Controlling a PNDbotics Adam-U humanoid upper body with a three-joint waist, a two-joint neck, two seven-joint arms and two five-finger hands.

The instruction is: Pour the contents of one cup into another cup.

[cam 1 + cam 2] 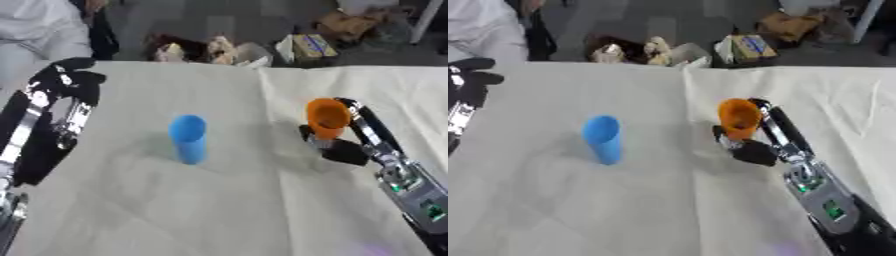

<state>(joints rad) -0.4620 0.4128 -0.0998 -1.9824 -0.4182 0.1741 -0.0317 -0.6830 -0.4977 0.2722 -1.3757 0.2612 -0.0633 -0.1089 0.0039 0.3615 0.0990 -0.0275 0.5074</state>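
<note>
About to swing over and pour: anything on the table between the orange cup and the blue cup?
Nothing: only bare cream tablecloth lies between the orange cup and the blue cup, seen in both eye views.

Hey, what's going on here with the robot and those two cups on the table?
The robot's right hand has its fingers curled round an orange plastic cup, whose mouth faces the camera. A tall blue plastic cup stands upright by itself on the cream tablecloth, to the left of the orange one. The left hand shows near the upper left and touches neither cup. Nothing is being poured yet.
</note>
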